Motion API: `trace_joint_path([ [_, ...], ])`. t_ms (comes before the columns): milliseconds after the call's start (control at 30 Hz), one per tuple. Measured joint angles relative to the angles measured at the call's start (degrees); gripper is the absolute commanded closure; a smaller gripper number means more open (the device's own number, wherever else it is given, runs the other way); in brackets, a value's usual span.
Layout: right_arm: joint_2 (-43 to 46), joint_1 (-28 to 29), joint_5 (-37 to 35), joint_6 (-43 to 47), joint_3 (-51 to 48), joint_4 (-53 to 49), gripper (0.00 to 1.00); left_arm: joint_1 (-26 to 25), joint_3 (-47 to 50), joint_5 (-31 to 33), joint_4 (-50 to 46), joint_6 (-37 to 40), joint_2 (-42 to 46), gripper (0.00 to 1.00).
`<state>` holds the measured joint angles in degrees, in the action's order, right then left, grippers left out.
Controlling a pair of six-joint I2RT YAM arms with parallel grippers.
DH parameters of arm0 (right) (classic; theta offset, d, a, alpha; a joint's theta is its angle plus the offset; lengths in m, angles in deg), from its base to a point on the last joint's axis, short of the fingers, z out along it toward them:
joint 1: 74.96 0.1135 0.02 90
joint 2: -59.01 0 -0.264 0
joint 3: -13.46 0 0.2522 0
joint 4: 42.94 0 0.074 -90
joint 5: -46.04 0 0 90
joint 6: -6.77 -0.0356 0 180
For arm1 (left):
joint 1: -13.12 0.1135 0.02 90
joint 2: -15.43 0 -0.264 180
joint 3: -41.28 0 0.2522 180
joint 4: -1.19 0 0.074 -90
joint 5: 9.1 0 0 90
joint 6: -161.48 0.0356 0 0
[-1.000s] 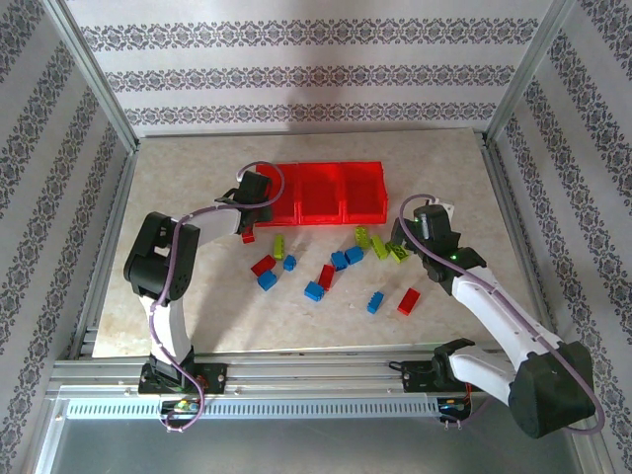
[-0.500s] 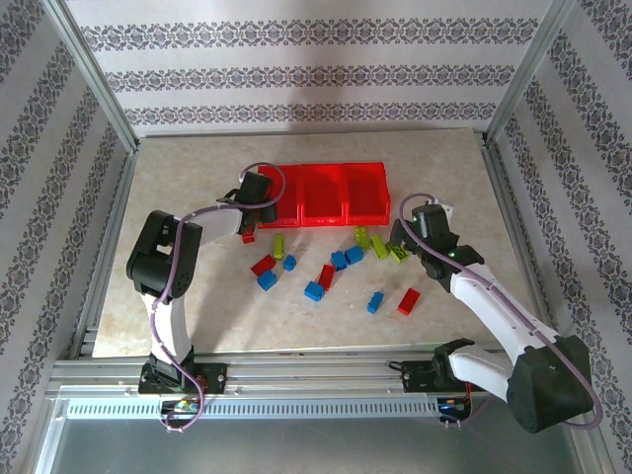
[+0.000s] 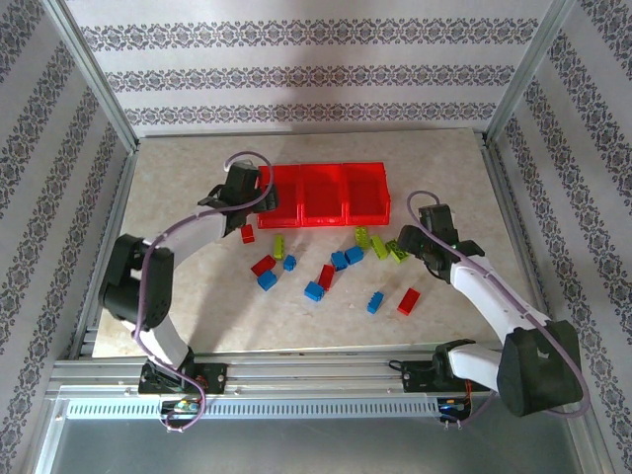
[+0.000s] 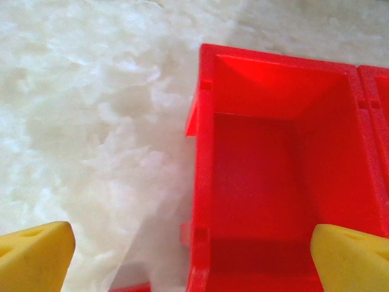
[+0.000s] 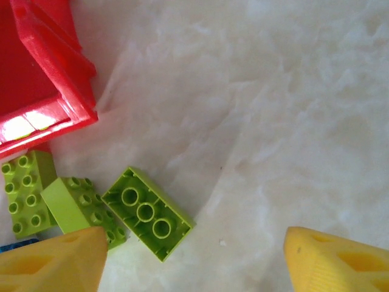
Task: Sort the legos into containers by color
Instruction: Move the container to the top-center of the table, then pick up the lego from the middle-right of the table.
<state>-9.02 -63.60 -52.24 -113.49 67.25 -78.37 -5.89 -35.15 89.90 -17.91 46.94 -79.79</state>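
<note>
The three joined red bins point(image 3: 322, 194) sit at the table's far middle, and all look empty. Red, blue and yellow-green legos lie scattered in front of them, among them a red brick point(image 3: 247, 233), a blue one point(image 3: 314, 290) and a green one point(image 3: 379, 247). My left gripper point(image 3: 247, 196) hovers open over the left bin's outer wall point(image 4: 203, 182), with nothing between its fingers point(image 4: 36, 252). My right gripper point(image 3: 419, 239) stands open just right of the green cluster. An upside-down green brick point(image 5: 148, 213) lies between its fingertips point(image 5: 58, 258), and two more green bricks point(image 5: 27, 191) lie beside it.
A corner of the right bin point(image 5: 48, 91) juts in close to the green bricks. A red lego point(image 3: 408, 300) and a blue one point(image 3: 375, 301) lie nearer the front. Aluminium frame posts and patterned walls enclose the table point(image 3: 474, 188).
My left arm has stretched out and its gripper has risen above the left bin's outer edge. The right gripper has come down slightly. No brick has moved.
</note>
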Motion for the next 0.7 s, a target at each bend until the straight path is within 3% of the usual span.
trace_joint_path([
  [433, -9.7, 0.0, 4.5, 0.6, 3.0, -3.7, 0.33, 0.4, 19.9, 7.8, 0.5, -3.6, 22.6, 0.0],
  [700, -14.4, 0.0, 5.2, 0.7, 4.8, -4.5, 0.33, 1.0, 22.6, 9.2, 2.2, -5.5, 25.5, 0.0],
])
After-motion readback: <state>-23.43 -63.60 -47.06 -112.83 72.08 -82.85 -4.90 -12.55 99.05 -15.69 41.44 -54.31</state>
